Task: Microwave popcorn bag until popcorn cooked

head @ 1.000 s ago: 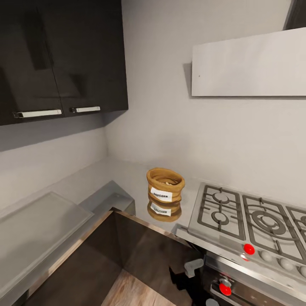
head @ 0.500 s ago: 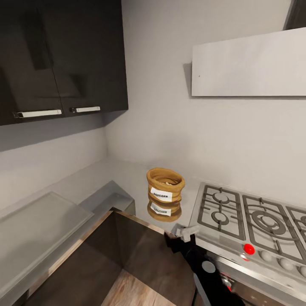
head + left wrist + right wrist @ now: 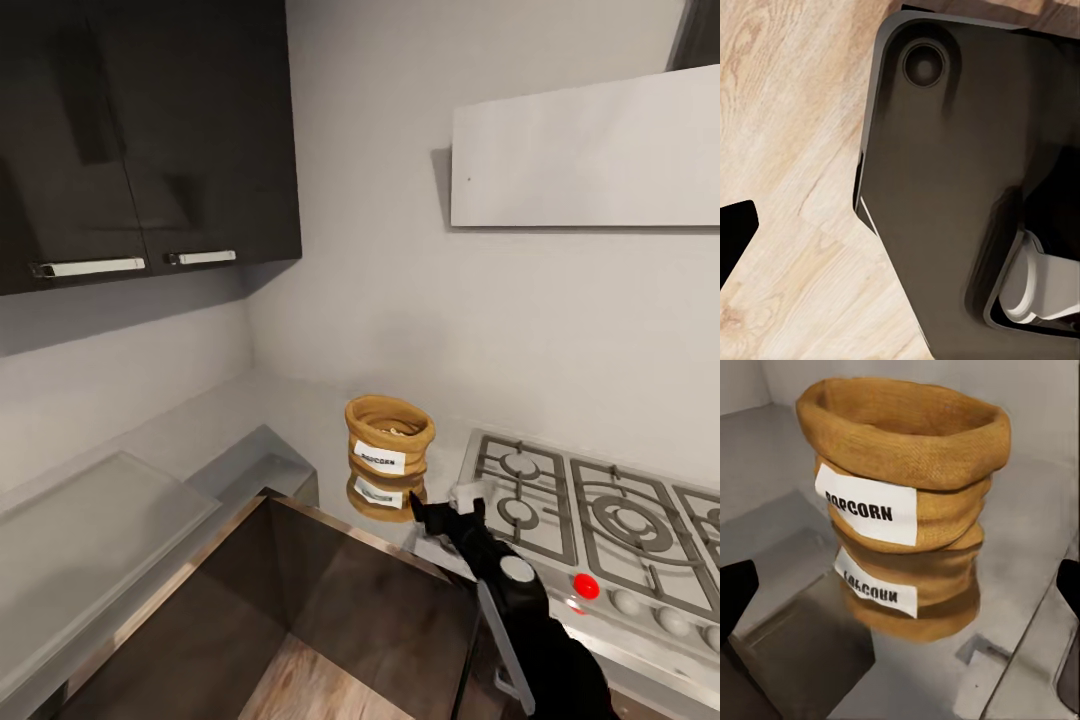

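One popcorn bag stands upright on the grey worktop, in the corner stretch between the sunken sink area and the gas hob. Its rolled rim is open at the top; one white label faces the robot, and the glossy surface mirrors the bag and label below it. A few pale bits of popcorn show inside the mouth, too small to count.

Right arm reaches in from low right, right pincer just beside the bag's base on the hob side, apart from it. In the right wrist view the bag sits centred between the two dark finger tips at the frame's edges, wide apart: pincer spread open, nothing held. The line-up looks chosen so the fingers can straddle the bag's sides; judged step is the approach before the grasp.

Left wrist view: wooden floor and a dark body panel of the robot, so the left arm seems to hang low, out of the way. One dark finger tip of the left pincer shows; open or closed, cannot tell.

Count: one bag, four burner grates visible on the hob, one red knob or light along its front, two handles on the dark wall cupboards.
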`<state>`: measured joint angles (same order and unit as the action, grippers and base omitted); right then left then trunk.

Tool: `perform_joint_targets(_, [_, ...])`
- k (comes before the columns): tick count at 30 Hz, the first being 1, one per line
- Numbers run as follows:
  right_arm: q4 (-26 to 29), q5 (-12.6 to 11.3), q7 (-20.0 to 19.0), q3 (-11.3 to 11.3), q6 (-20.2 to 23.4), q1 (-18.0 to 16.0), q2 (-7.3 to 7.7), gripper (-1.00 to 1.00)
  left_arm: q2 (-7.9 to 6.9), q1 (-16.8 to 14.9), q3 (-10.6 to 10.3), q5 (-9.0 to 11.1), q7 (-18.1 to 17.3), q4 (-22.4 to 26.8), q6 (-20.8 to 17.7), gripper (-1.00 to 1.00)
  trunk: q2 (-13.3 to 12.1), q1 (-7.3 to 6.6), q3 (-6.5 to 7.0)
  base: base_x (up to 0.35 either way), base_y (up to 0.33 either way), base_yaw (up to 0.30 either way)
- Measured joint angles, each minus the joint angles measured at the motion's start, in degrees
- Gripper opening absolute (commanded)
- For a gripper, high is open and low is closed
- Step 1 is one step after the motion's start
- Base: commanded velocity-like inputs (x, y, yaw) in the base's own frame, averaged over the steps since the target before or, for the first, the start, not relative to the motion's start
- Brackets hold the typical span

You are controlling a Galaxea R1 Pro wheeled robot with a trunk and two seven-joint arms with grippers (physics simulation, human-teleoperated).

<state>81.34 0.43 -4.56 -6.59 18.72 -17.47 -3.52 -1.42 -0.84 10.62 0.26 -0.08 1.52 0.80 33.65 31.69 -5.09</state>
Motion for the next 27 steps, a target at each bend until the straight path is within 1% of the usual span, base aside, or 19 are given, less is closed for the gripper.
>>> perform_joint_targets(1, [0.18,-0.01,0.01,0.86,1.82,-0.91,0.01,1.0,0.0,0.0,0.0,-0.01,0.0,0.0,0.0,1.0,0.0,0.0,0.0,0.0,0.0,0.0])
perform_joint_targets(2, [0.34,-0.01,-0.01,1.69,4.54,-2.39,0.02,1.0,0.01,0.0,0.0,-0.01,0.0,0.0,0.0,1.0,0.0,0.0,0.0,0.0,0.0,0.0])
perform_joint_targets(4, [0.44,0.01,-0.01,2.26,7.21,-4.93,0.02,1.0,0.01,0.0,0.02,-0.01,0.0,0.0,0.0,1.0,0.0,0.0,0.0,0.0,0.0,0.0])
perform_joint_targets(6, [0.49,0.05,0.06,2.54,9.37,-8.53,0.02,1.0,0.01,0.0,0.02,-0.01,0.0,0.0,0.0,1.0,0.0,0.0,0.0,0.0,0.0,0.0])
perform_joint_targets(8, [0.5,0.11,0.07,3.16,14.17,-12.37,0.08,1.0,0.01,0.0,-0.01,-0.01,0.0,0.0,0.0,1.0,0.0,0.0,0.0,0.0,0.0,0.0])
perform_joint_targets(9, [0.52,0.11,0.05,4.04,18.61,-14.92,0.09,1.0,0.01,0.0,0.01,-0.02,0.0,-0.01,0.0,1.0,0.0,0.0,0.01,0.0,0.0,0.0])
perform_joint_targets(11, [0.52,0.09,0.04,4.9,25.04,-18.95,0.1,1.0,0.01,0.0,0.01,0.01,0.0,0.0,0.0,1.0,0.0,0.0,0.01,0.0,0.0,0.0])
perform_joint_targets(13, [0.53,0.09,0.09,5.18,29.32,-22.67,0.1,1.0,0.01,0.0,0.02,0.0,0.0,0.0,0.0,1.0,0.0,0.0,0.01,0.0,0.0,0.0])
perform_joint_targets(15, [0.51,0.09,0.3,5.28,31.72,-25.52,0.11,1.0,0.01,0.0,0.03,0.0,0.0,0.0,0.0,1.0,0.0,0.0,0.0,0.0,0.0,0.0])
perform_joint_targets(17, [0.2,0.1,1.09,5.33,35.02,-29.63,0.1,1.0,0.01,0.0,0.03,-0.01,0.0,0.0,0.0,1.0,0.0,0.0,0.01,0.0,0.0,0.0])
perform_joint_targets(18, [-1.31,0.11,1.86,5.35,37.03,-32.55,0.1,1.0,0.04,0.0,0.03,-0.02,0.0,-0.01,0.0,1.0,0.0,0.0,0.01,0.0,0.0,0.0])
perform_joint_targets(19, [-3.3,0.11,2.39,5.36,37.9,-34.63,0.12,1.0,0.03,0.0,0.03,-0.02,0.0,0.0,0.0,1.0,0.0,0.0,0.0,0.0,0.0,0.0])
perform_joint_targets(22, [-17.91,0.17,4.27,5.76,39.2,-44.92,0.4,1.0,0.08,0.0,0.03,0.0,0.0,-0.01,-0.05,1.0,-0.01,0.0,0.01,0.0,0.0,0.0])
perform_joint_targets(23, [-20.97,0.17,4.46,6.08,39.27,-46.93,0.55,1.0,0.09,0.0,0.03,-0.01,0.0,-0.01,-0.06,1.0,0.0,0.0,0.0,0.0,0.0,0.0])
perform_joint_targets(24, [-24.63,0.26,4.63,6.52,39.34,-49.38,1.15,1.0,0.09,0.0,0.03,-0.01,0.0,0.0,-0.07,1.0,0.0,0.0,0.01,0.015,0.0,0.0])
perform_joint_targets(26, [-28.89,0.28,4.69,6.9,39.38,-52.63,2.42,1.0,0.1,0.0,0.03,-0.01,0.0,0.0,-0.08,1.0,0.01,0.0,0.0,0.057,0.0,0.0])
perform_joint_targets(27, [-30.08,0.21,4.73,6.98,39.39,-53.61,2.76,1.0,0.1,0.0,0.03,-0.01,0.0,0.0,-0.08,1.0,0.01,-0.01,0.0,0.083,0.0,0.0])
